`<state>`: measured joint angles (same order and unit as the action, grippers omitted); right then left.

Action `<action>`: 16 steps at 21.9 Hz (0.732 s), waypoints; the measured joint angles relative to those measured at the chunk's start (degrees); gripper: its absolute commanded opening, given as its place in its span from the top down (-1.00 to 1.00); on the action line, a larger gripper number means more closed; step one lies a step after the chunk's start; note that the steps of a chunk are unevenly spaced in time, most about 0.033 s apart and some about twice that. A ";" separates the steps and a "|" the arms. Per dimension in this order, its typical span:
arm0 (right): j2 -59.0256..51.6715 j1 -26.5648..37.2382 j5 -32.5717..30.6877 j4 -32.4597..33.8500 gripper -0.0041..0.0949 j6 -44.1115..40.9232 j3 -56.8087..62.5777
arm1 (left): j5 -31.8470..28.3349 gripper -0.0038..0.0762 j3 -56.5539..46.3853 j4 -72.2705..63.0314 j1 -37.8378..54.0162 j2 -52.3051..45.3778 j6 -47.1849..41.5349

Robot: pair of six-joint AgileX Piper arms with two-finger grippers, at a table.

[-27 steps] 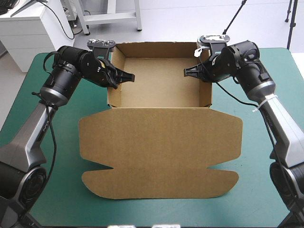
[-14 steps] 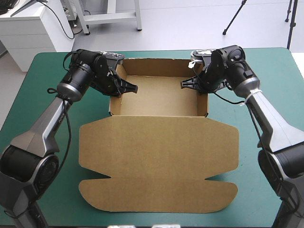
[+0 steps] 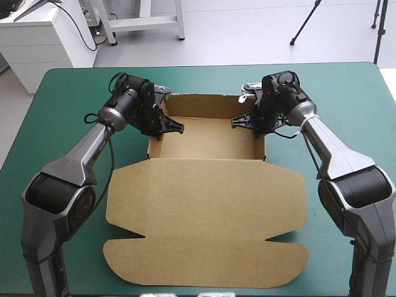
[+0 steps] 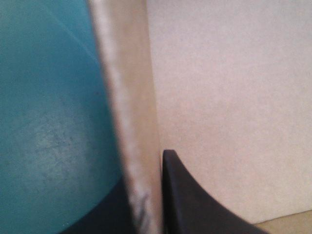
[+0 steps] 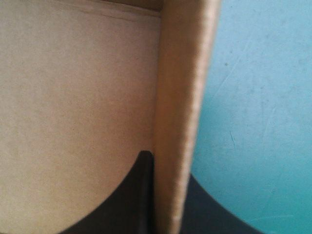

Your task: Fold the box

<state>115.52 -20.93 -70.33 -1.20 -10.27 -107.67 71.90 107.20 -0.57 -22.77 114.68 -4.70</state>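
From above, the box [image 3: 207, 139] sits mid-desk as an open tray with its lid [image 3: 204, 216] flat on the near side. Since a moment earlier the whole sheet has been lowered toward the desk, and both arms have gone with it. The left end effector [image 3: 167, 127] pinches the left wall and the right end effector [image 3: 244, 120] the right wall.

In the left wrist view, the left end effector [image 4: 146, 195] is all but closed, with the left wall [image 4: 129, 97] squeezed between its fingers.

In the right wrist view, the right end effector [image 5: 165, 195] clamps the right wall [image 5: 183, 97] the same way.

I'd judge the walls are done, and this shift only repositions the tray.
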 measured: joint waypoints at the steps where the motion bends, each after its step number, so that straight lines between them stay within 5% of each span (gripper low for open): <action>1: 0.39 0.00 0.00 0.00 0.95 -0.01 0.00 | 0.00 0.90 0.00 -0.05 0.00 0.44 0.18; 7: 2.76 0.00 0.00 1.20 0.95 0.33 0.00 | -0.45 0.90 0.00 -0.48 0.00 3.28 0.55; 11: 3.04 0.00 -0.11 1.20 0.90 1.12 -0.11 | -0.48 0.65 0.11 -0.72 0.11 4.04 1.41; 16: 3.04 -0.07 0.13 1.88 0.15 4.51 -0.17 | -0.87 -0.04 0.11 -0.48 -0.12 4.10 5.10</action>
<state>118.55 -21.00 -70.21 0.68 -5.76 -107.84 71.03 107.32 -1.05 -22.89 118.77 0.40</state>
